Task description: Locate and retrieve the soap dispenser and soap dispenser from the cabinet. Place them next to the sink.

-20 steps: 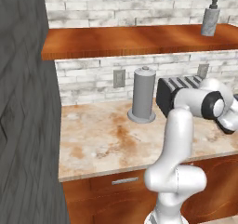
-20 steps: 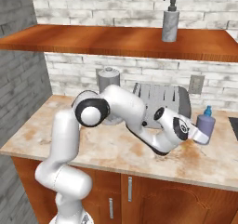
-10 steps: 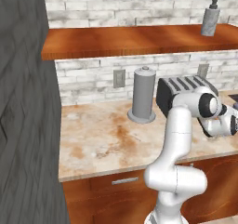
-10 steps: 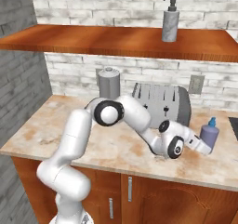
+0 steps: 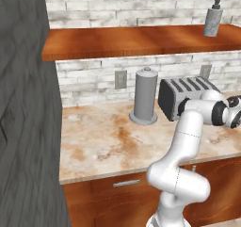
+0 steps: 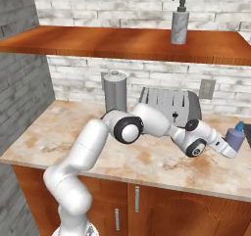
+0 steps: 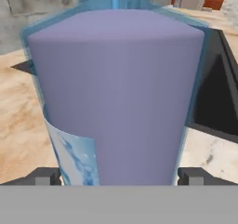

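The blue-purple soap dispenser (image 7: 116,93) is standing on the counter (image 6: 147,161) between the released claw (image 7: 118,176) tips, while the grey dispenser (image 6: 179,22) is waiting on the shelf (image 6: 98,41).

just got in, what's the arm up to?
The arm is reaching low over the counter toward its right end, with its tool open around the blue-purple soap bottle. That bottle stands upright on the counter beside a dark recessed edge that may be the sink. In the hand view the fingertips sit either side of the bottle's base with small gaps. The grey soap bottle is on the wooden shelf, not yet fetched.
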Tool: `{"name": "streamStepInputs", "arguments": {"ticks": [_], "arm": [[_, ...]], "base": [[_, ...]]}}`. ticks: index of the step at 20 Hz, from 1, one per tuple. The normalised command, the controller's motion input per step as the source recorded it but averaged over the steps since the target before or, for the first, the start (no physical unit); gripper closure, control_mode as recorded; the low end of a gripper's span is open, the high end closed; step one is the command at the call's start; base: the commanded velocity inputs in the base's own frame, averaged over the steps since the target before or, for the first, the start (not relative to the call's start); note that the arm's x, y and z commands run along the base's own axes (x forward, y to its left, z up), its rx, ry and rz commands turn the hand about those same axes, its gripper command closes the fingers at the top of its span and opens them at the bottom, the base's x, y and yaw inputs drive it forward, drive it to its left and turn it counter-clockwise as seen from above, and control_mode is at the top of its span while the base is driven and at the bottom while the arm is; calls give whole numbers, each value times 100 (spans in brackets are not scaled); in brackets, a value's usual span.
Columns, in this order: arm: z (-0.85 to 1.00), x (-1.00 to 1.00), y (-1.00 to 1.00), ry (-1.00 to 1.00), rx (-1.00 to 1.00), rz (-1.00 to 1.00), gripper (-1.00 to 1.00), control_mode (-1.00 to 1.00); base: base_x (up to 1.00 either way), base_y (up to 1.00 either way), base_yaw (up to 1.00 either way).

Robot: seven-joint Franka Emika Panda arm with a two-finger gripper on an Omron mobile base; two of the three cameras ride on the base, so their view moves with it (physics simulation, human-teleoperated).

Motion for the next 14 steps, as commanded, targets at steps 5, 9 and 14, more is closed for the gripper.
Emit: {"name": "streamStepInputs", "arguments": {"ticks": [5,9,14], "arm": [[-42,-2,-48,-6,6,0,100,-100],[-79,-21,-6,-19,-15,0,100,-100],[-81,-16,2,-19,-26,0,100,-100]], "base": [[0,0,0],[0,0,0],[0,0,0]]}}
